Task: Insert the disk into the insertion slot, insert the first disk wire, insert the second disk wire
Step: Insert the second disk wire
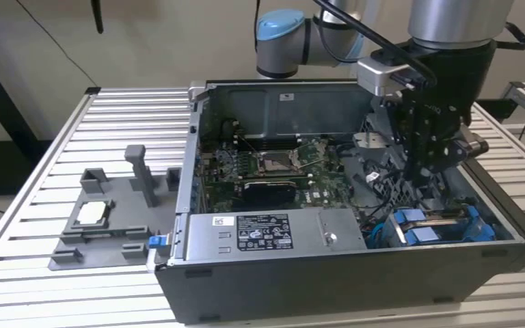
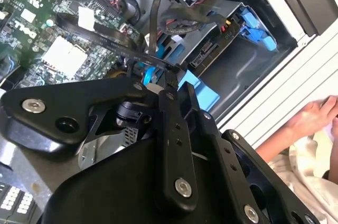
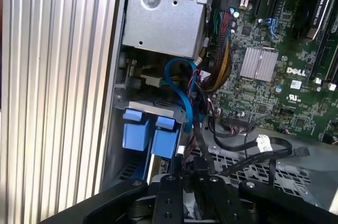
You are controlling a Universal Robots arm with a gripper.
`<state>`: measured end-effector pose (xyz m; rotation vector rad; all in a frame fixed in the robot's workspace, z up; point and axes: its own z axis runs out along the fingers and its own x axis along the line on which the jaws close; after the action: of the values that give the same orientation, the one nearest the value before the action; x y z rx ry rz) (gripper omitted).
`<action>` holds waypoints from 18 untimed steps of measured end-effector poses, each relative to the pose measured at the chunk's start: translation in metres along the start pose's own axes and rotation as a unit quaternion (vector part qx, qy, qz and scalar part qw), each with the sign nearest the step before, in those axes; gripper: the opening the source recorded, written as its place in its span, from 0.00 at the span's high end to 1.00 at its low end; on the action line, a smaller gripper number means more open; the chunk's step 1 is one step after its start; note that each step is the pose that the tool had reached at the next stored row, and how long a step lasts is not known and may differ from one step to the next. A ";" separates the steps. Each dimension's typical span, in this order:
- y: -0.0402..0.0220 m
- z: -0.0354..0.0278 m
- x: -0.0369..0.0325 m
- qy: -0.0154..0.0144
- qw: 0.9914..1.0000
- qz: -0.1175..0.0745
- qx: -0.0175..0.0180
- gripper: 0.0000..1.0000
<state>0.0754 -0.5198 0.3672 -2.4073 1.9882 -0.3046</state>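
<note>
Slatted bench [image 1: 25,225]. Exterior view's left: grey jig [image 1: 107,229] with a chip [image 1: 92,214] on it. Middle: open case [image 1: 335,287], green board [image 1: 322,156] inside. Right: claw [image 1: 422,179] down inside the case, tips pinched on a black wire [image 2: 154,18]. Disk [image 1: 426,236] sits in the slot [image 3: 148,106] at the case's right corner, blue tabs showing. In the second wrist view, a person's hand [image 2: 317,114] is beside the case.

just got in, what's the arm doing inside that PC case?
The arm's end effector is down inside the open computer case, closed on a black wire. The disk in its blue carrier already sits in the insertion slot, close by. Whether the wire is plugged in cannot be seen.
</note>
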 end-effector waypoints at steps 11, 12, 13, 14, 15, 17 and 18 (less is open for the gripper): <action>0.0005 0.0014 0.0017 0.001 1.000 0.001 0.007 0.84; 0.0008 0.0025 0.0020 0.001 1.000 0.001 0.007 0.84; 0.0009 0.0034 0.0021 0.001 1.000 0.001 0.007 0.84; 0.0010 0.0045 0.0023 0.001 1.000 0.001 0.007 0.84; 0.0010 0.0057 0.0031 0.001 1.000 0.001 0.007 0.84; 0.0007 0.0084 0.0057 0.000 1.000 0.001 0.007 0.84; 0.0005 0.0096 0.0073 -0.001 1.000 0.002 0.007 0.84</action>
<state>0.0776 -0.5281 0.3588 -2.3952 1.9824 -0.3139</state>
